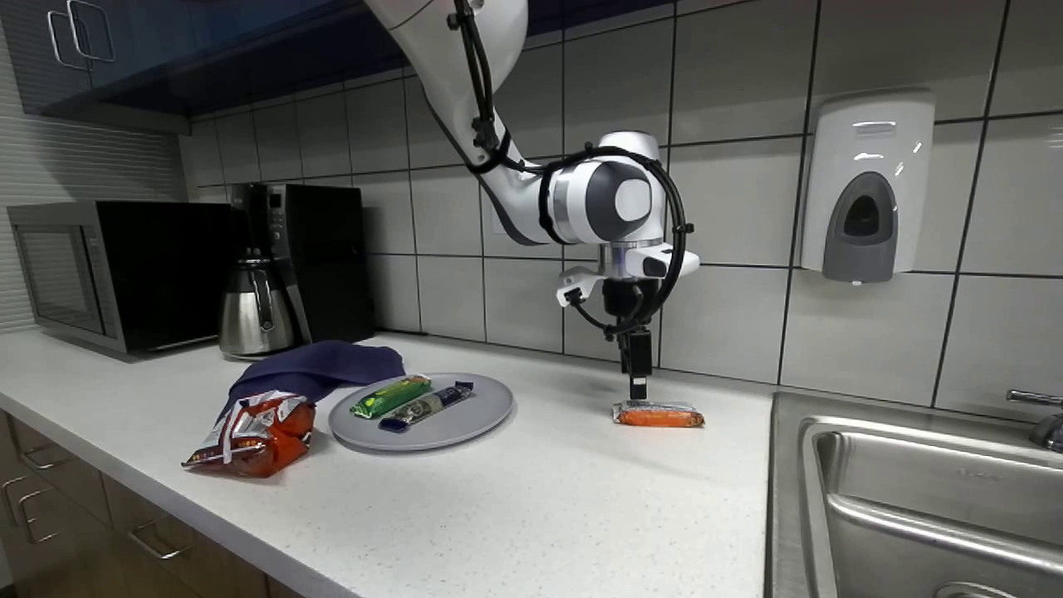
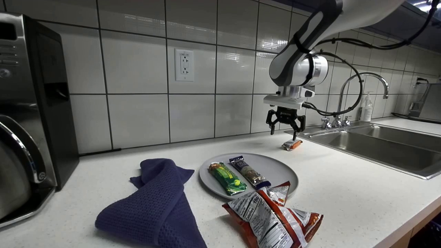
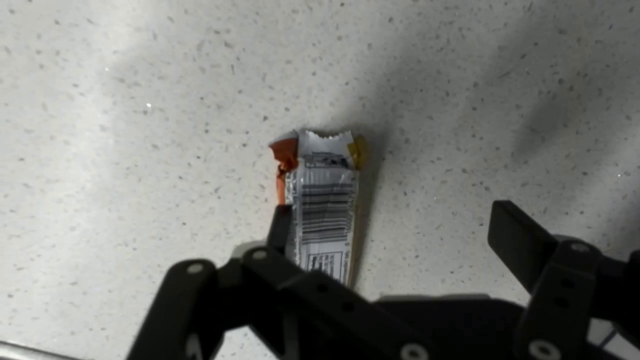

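Just under one finger (image 3: pixel 280 230) of the gripper (image 2: pixel 283 135) lies the orange-wrapped bar (image 1: pixel 662 417).

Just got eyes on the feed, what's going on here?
The robot's gripper hangs open over an orange-wrapped bar lying on the counter near the sink; nothing is held. In the wrist view, one finger overlaps the bar's edge and the other finger is off to the side; any contact is unclear. A green bar and a dark blue bar lie on the gray plate, with a red snack bag and a blue towel near it.
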Robot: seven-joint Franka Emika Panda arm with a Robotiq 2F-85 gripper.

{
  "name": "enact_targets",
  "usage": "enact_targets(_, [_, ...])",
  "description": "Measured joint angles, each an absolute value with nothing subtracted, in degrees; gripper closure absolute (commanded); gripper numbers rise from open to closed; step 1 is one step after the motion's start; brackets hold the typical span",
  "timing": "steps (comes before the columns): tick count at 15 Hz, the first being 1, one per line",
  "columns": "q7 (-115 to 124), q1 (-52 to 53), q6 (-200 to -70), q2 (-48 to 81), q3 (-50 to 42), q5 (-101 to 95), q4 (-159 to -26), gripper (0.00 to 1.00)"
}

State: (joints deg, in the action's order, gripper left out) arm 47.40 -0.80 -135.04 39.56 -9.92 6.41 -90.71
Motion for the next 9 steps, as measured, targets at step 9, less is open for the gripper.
enact_targets(9, [51.85, -0.59, -135.21, 39.55, -11.68, 6.40, -91.70, 0.00])
